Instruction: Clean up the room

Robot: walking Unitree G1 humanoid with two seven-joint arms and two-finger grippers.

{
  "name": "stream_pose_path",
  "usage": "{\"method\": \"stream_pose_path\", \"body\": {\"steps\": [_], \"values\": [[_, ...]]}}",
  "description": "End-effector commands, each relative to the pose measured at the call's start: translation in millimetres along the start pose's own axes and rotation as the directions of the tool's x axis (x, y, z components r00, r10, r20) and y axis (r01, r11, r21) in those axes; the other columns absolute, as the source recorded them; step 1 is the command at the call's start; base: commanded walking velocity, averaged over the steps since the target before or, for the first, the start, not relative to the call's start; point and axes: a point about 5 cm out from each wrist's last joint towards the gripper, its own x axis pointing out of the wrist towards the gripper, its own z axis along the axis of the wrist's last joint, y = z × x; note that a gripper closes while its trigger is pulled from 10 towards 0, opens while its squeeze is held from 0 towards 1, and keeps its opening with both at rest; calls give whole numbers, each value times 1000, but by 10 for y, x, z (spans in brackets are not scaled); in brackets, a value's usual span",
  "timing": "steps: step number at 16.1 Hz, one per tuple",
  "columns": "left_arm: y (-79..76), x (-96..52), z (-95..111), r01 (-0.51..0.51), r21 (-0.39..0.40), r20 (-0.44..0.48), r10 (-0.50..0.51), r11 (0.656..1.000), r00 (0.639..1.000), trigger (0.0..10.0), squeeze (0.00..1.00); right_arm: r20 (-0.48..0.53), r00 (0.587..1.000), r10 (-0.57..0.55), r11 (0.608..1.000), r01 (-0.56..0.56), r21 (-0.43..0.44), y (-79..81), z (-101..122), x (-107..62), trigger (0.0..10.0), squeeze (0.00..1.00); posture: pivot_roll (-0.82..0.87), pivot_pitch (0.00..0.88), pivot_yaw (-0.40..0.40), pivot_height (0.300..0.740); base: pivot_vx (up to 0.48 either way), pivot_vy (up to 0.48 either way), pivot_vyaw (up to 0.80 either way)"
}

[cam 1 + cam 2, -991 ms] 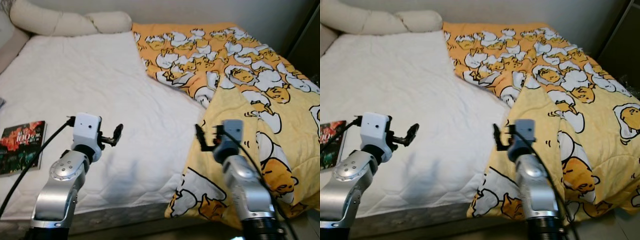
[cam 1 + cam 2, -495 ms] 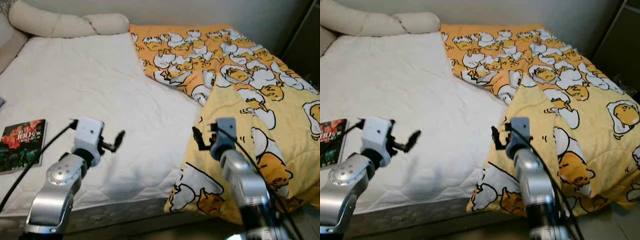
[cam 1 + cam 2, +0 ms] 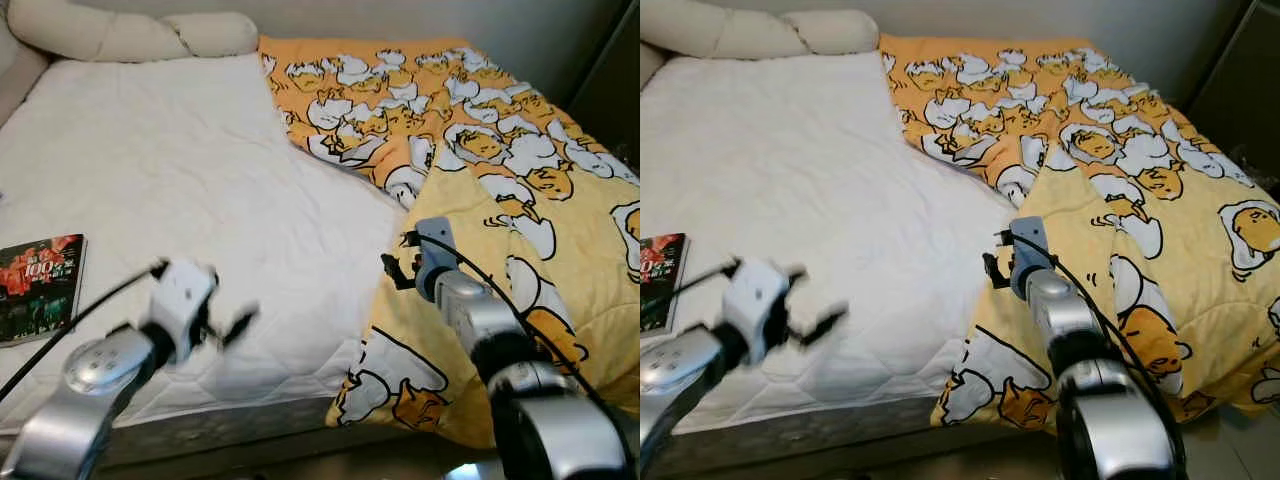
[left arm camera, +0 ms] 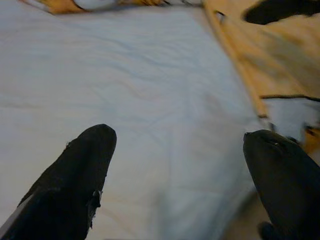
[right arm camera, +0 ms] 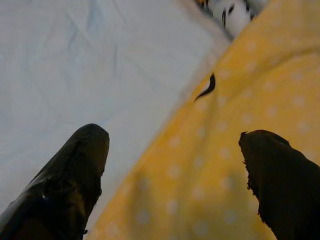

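Note:
A yellow blanket printed with cartoon eggs lies rumpled over the right half of the bed, and its folded edge runs down the middle of the white mattress. My right gripper is open and hovers just over that folded edge; in the right wrist view, yellow cloth and white sheet lie between its fingers. My left gripper is open and blurred, low over the mattress near the front edge. A book with a dark red cover lies flat at the mattress's left side.
Long cream pillows lie along the head of the bed at the back left. The blanket hangs over the bed's front right corner toward the floor. Dark furniture stands at the far right.
My right arm has lowered its gripper to the blanket's folded edge. My left arm has dropped lower and nearer the front edge, blurred with motion. The camera shifted slightly.

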Motion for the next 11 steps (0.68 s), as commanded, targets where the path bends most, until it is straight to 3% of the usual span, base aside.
{"method": "stream_pose_path", "body": {"steps": [1,4,7,9,10,11], "values": [[-57,-17,59,54,-1,8,-54,999,999,10000,0,-11,1000,-7,1000,8,27,-33,-18,8,10000,0,62,0,-53,740,0,0,0],[-100,-87,141,128,-18,-4,-128,992,992,10000,0,-43,999,-7,999,9,33,-46,-65,32,10000,0,52,0,-20,740,0,0,0],[-143,-114,183,184,53,-29,-183,981,983,10000,0,-102,995,-16,1000,19,25,-14,-202,34,10000,0,50,54,-8,740,0,0,0],[-162,-154,244,199,99,-33,-197,975,980,10000,0,-136,991,-8,1000,11,23,31,-306,30,8980,0,78,91,-22,740,0,0,0],[-174,-187,272,203,105,-35,-200,974,979,10000,0,-138,990,-9,1000,12,24,36,-322,29,6353,0,106,115,-32,740,0,0,0],[-175,-223,291,199,117,-38,-196,973,980,10000,0,-140,990,-9,1000,13,28,41,-338,28,6078,0,117,126,-35,740,0,0,0]]}}
